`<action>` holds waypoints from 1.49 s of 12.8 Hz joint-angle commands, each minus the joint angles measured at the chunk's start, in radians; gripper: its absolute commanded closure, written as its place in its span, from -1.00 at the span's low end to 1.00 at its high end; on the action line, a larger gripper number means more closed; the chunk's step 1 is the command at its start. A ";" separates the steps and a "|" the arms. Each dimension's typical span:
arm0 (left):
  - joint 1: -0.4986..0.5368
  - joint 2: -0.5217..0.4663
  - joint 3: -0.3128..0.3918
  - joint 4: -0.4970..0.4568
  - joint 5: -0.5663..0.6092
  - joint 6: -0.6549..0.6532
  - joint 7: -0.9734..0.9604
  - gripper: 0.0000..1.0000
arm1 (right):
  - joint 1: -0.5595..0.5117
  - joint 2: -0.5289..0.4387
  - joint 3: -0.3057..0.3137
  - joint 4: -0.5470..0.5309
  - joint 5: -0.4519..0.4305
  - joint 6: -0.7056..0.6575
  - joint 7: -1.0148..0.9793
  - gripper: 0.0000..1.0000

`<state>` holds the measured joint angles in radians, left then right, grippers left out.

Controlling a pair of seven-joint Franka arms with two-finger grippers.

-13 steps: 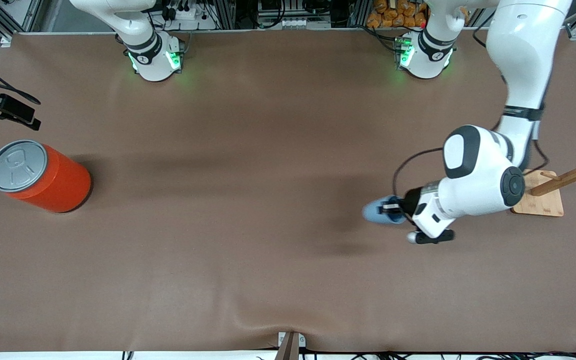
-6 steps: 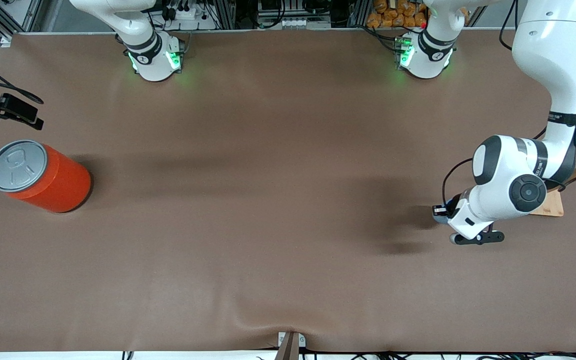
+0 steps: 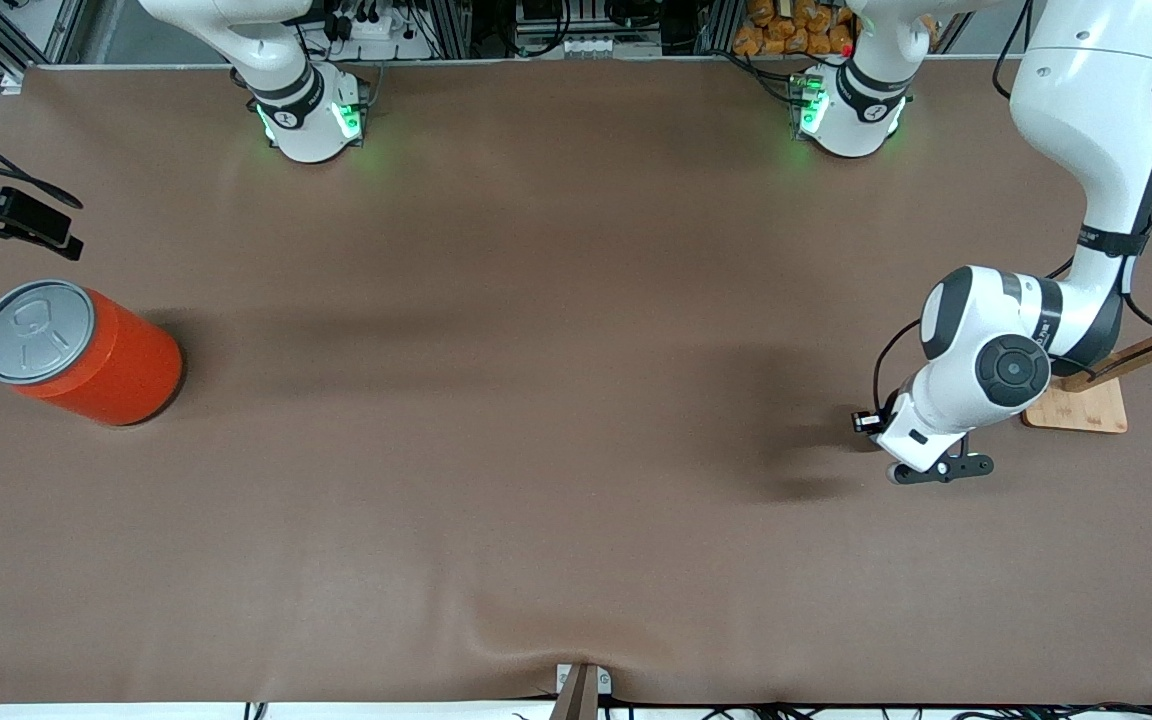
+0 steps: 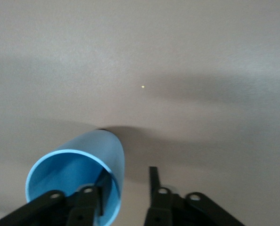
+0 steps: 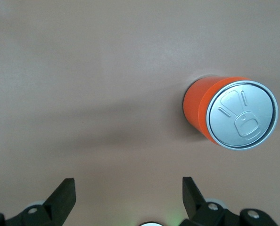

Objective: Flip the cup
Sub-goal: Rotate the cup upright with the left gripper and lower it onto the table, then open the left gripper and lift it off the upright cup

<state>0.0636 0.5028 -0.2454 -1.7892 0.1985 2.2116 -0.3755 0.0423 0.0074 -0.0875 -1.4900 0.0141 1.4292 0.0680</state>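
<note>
The light-blue cup [image 4: 81, 176] stands on the brown table with its deeper-blue mouth facing up, seen only in the left wrist view. In the front view it is hidden under the left arm's wrist [image 3: 921, 440]. My left gripper [image 4: 127, 176] is open: one finger [image 4: 101, 186] is inside the cup, the other [image 4: 153, 181] is outside, apart from the wall. My right gripper [image 5: 128, 186] is open and empty, waiting high over the table beside the orange can [image 5: 229, 113]. It also shows in the front view [image 3: 71, 222].
The orange can with a grey lid [image 3: 76, 350] stands at the right arm's end. A wooden rack on a square base [image 3: 1086, 395] stands close beside the left arm's wrist at the left arm's end.
The left arm moved with the cup toward its own end of the table, next to the wooden rack. The cup, sideways before, now has its mouth up. The right arm has not moved.
</note>
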 commanded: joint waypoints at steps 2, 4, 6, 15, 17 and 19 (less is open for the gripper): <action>0.008 -0.157 -0.058 0.032 0.002 -0.140 -0.019 -1.00 | -0.004 -0.010 0.000 0.007 0.000 -0.009 0.013 -1.00; 0.008 -0.237 -0.089 0.098 -0.016 -0.307 -0.019 -1.00 | -0.007 -0.010 -0.003 0.008 0.000 -0.010 0.013 -1.00; 0.008 -0.289 -0.091 0.171 -0.059 -0.429 -0.016 -1.00 | -0.007 -0.010 -0.003 0.007 -0.002 -0.013 0.013 -1.00; 0.005 -0.486 -0.123 0.183 -0.116 -0.573 -0.019 -1.00 | -0.013 -0.010 -0.006 0.008 -0.011 -0.015 0.013 -1.00; 0.007 -0.510 -0.120 0.182 -0.134 -0.582 -0.017 -1.00 | -0.029 -0.010 -0.003 0.008 0.000 -0.013 0.013 -1.00; 0.010 -0.526 -0.120 0.182 -0.146 -0.596 -0.017 -1.00 | -0.029 -0.010 -0.002 0.008 0.000 -0.013 0.013 -1.00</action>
<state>0.0627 0.0132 -0.3629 -1.6035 0.0751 1.6421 -0.3869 0.0260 0.0068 -0.0999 -1.4851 0.0131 1.4193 0.0692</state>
